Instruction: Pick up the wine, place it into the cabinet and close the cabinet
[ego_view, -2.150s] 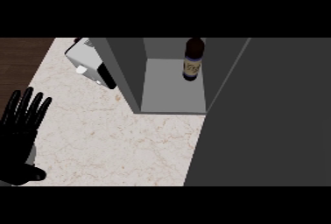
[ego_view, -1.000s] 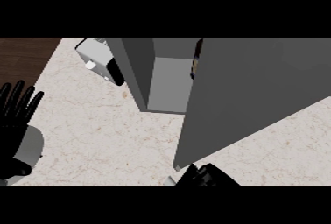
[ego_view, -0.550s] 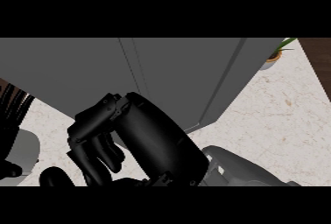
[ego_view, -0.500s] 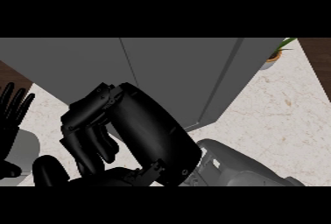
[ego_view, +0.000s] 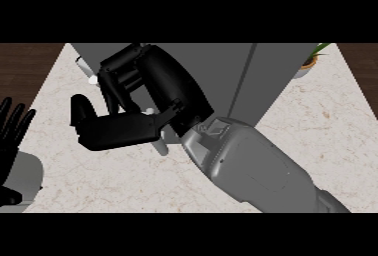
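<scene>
Pale veined marble counter (ego_view: 325, 115), boxy grey cabinet (ego_view: 221, 70), black right hand (ego_view: 122, 131) fingers curled, left hand (ego_view: 11, 135) fingers straight, apart.

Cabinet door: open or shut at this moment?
Looks shut: the cabinet shows only flat grey panels, no interior visible, though the right hand hides its left part.

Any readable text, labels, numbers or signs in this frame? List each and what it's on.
None readable.
Cabinet: plain grey faces, no markings.
Right hand and its forearm: no lettering.
Left hand, resting at the left edge: none.
Plant pot: plain.
Wine: not in view, so its label cannot be read.
</scene>
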